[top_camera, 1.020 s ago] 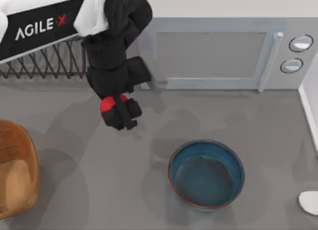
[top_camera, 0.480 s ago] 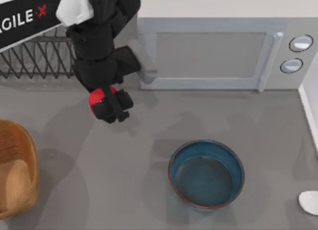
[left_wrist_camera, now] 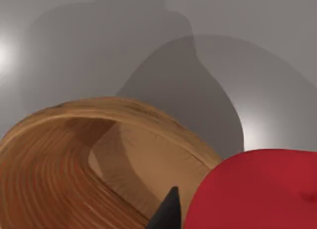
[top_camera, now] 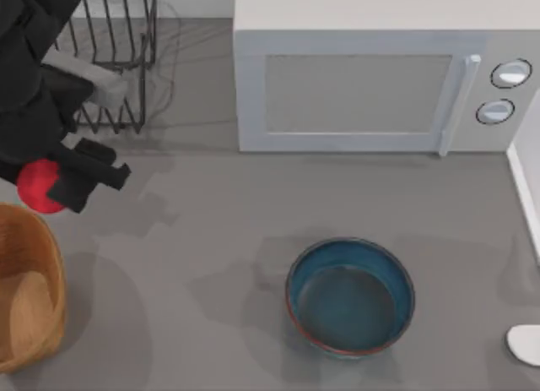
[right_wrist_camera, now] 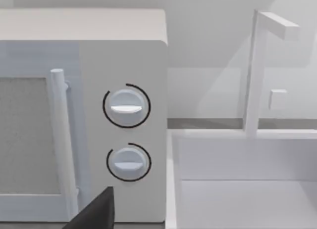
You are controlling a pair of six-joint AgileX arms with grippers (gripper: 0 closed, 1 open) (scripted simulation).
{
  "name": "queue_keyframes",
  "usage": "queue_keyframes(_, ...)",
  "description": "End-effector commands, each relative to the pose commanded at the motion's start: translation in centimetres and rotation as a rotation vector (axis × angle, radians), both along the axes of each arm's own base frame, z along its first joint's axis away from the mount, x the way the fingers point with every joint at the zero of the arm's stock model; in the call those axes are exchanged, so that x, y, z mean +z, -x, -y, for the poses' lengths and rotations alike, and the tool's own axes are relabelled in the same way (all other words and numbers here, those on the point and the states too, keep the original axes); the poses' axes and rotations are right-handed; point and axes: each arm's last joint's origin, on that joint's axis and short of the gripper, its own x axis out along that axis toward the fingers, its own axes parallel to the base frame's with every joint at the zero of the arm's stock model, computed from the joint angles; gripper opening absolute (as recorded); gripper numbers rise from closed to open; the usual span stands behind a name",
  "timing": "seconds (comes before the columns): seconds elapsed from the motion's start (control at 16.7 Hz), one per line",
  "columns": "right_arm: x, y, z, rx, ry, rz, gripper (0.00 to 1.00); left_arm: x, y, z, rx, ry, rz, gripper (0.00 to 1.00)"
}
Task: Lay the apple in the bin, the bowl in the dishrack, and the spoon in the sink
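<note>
Apple (top_camera: 38, 187) was held clamped in the left gripper (top_camera: 61, 181) just above the bin's (top_camera: 34, 323) far rim; bowl (top_camera: 350, 296) stood well to the bin's right, spoon (top_camera: 525, 344) farther right, dishrack (top_camera: 114, 53) behind the bin

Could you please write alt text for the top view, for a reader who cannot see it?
The left tool holds the apple just beyond the rim of the bin at the table's left edge. The dishrack and a microwave stand behind; the bowl and the spoon wait on the table.
</note>
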Motion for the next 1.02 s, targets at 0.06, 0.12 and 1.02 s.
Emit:
queue_keyframes(0.06,0.0,0.0,0.0,0.000,0.000,0.000,1.00,0.4,1.1,-1.2,0.094,0.002,0.013,0.00)
queue_keyframes(0.12,0.0,0.0,0.0,0.000,0.000,0.000,1.00,0.7,2.2,-2.3,0.183,0.002,0.023,0.00)
queue_keyframes(1.02,0.0,0.0,0.0,0.000,0.000,0.000,1.00,-4.1,4.7,-5.8,0.420,-0.013,0.038,0.00)
